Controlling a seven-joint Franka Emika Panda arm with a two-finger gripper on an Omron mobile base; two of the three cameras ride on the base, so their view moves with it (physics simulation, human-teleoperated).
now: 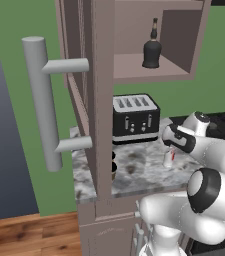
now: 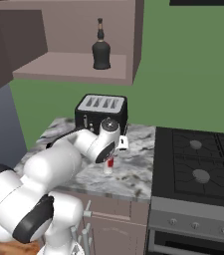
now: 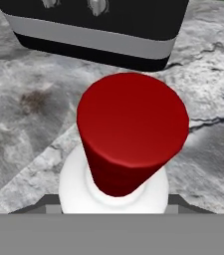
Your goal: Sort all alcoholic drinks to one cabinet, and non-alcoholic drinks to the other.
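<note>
The squat black bottle [image 1: 152, 50] [image 2: 101, 52] stands upright on the shelf of the open wall cabinet [image 1: 134, 72] [image 2: 58, 67]. The slim white bottle with the red cap [image 1: 168, 160] [image 2: 109, 165] [image 3: 133, 129] stands on the marble counter in front of the toaster. My gripper [image 1: 170, 151] [image 2: 111, 158] [image 3: 112, 206] comes down over it, with a finger pressed against each side below the cap. A small dark-topped cup [image 1: 113, 170] peeks out from behind the open door's edge. The other cabinet is out of view.
The cabinet door stands open toward me, and its thick grey bar handle [image 1: 41, 100] juts out at the left. A black four-slot toaster [image 1: 135, 117] [image 2: 101, 112] sits just behind the bottle. A black stove [image 2: 198, 164] adjoins the counter [image 2: 133, 174] on the right.
</note>
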